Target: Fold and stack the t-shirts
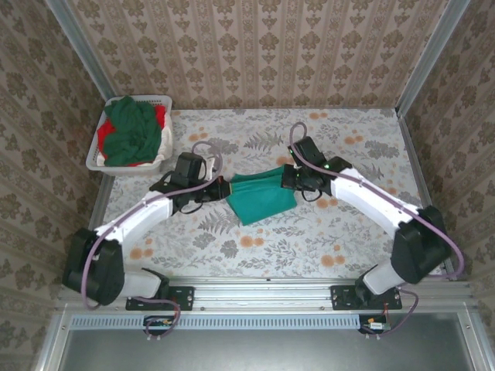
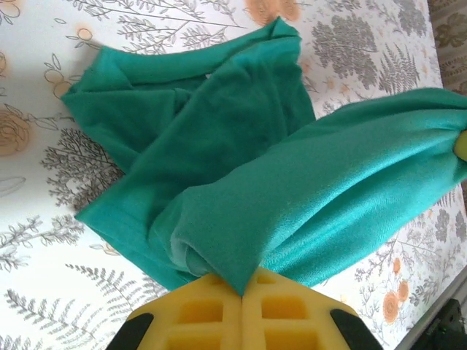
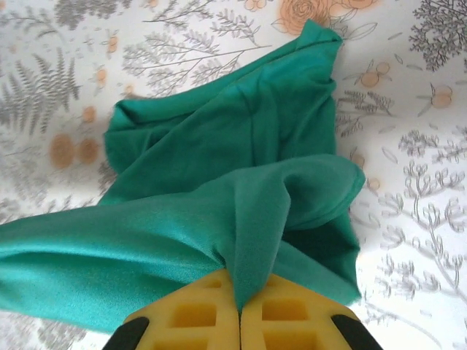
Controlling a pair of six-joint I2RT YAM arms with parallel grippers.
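- The teal-green t-shirt [image 1: 259, 199] lies bunched at the middle of the floral worktop [image 1: 309, 247], strung between the 2 arms.
- The left arm [image 1: 143, 212] reaches in from the left. The left jaws are closed tight on a fold at the shirt's left end.
- In the left wrist view, the yellow pads [image 2: 197, 313] meet, with a wedge of teal cloth pinched in the seam between them.
- The right arm [image 1: 371, 201] reaches in from the right. The right jaws are likewise closed, on cloth at the shirt's right end.
- In the right wrist view, the pads [image 3: 193, 313] press together around a ridge of the same cloth.
- Between the 2 grips the fabric runs as a pulled band. The rest sags in loose folds onto the worktop, toward the near edge.
- A white slatted laundry basket [image 1: 116, 167] sits at the far-left corner of the worktop, beyond the left arm's wrist.
- In the basket, a dark green t-shirt [image 1: 131, 131] is heaped over a red t-shirt [image 1: 161, 116], which shows at the edges.
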